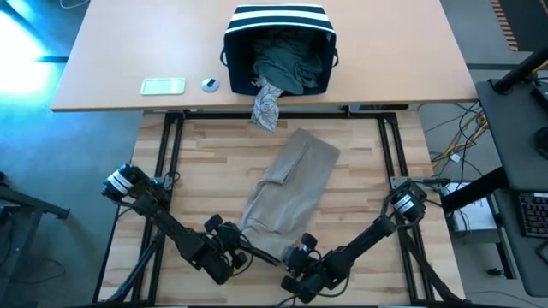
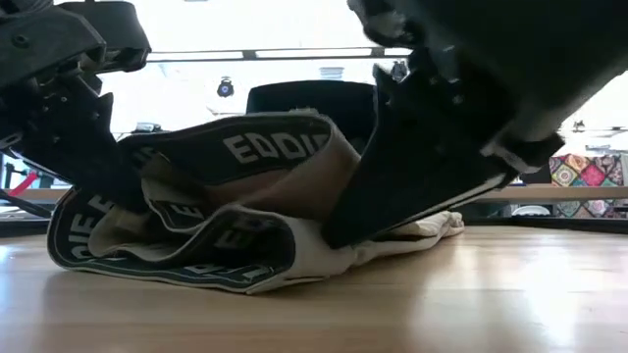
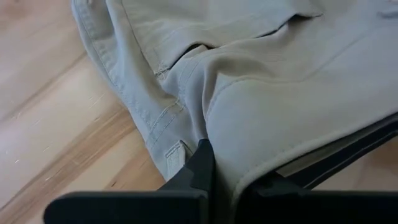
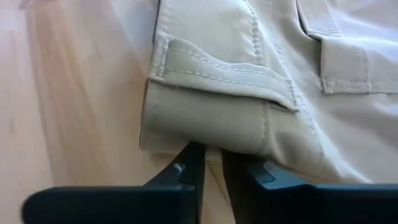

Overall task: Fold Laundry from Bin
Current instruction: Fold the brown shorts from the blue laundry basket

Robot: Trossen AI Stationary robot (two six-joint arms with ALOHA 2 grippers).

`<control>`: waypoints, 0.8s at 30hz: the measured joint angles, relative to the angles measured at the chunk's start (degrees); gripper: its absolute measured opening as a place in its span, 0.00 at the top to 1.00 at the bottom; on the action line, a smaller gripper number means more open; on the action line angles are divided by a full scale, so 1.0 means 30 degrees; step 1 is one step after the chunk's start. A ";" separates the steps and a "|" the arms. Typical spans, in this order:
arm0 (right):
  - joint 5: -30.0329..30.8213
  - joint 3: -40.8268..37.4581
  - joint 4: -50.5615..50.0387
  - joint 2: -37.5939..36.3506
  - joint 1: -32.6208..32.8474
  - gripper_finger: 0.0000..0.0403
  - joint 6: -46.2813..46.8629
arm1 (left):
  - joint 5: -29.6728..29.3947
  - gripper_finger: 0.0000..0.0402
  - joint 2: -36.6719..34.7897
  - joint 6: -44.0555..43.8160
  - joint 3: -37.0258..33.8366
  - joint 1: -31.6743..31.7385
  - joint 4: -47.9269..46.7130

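Note:
A tan garment (image 1: 287, 184) lies lengthwise on the wooden table, its waistband end (image 2: 235, 172) toward the near edge. The low view shows the waistband's dark, white-lettered inner band curled up. My left gripper (image 1: 242, 253) is shut on the waistband's left part. My right gripper (image 1: 301, 253) is shut on its right corner. The navy bin (image 1: 278, 21) with white stripes sits tipped on the far desk, its mouth toward the table, and holds a dark green garment (image 1: 287, 64). A grey-white patterned garment (image 1: 267, 104) hangs out of the bin over the desk's edge. My left gripper pinches a fold of the tan cloth at the waistband (image 3: 214, 134) between its two fingers, slanting down from the near left. That part is raised slightly off the wood and bunched. My right gripper pinches the waistband's corner edge (image 4: 208, 144), below a belt loop, between its fingertips (image 4: 189, 163). It slants down from the near right. The corner is just off the table, and the rest lies flat.
On the far desk lie a pale flat device (image 1: 163, 85) and a small round object (image 1: 210, 84). Bare wood (image 1: 197, 171) shows on both sides of the tan garment. Dark frame rails (image 1: 169, 145) run along the table's left and right sides.

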 joint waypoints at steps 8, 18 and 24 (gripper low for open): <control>-0.0810 -0.0015 0.0117 -0.0576 -0.0049 0.98 -0.0363 | 0.0383 0.98 0.0000 0.0038 0.0000 -0.0020 0.0000; -0.1095 -0.0007 0.1261 0.0874 -0.0600 0.98 -0.0257 | 0.1305 0.98 0.0000 0.0867 0.0044 0.0044 -0.0662; -0.1827 -0.0031 -0.0956 0.0672 -0.0592 0.98 0.0544 | 0.2207 0.98 -0.0007 0.2875 0.0080 0.0026 -0.2056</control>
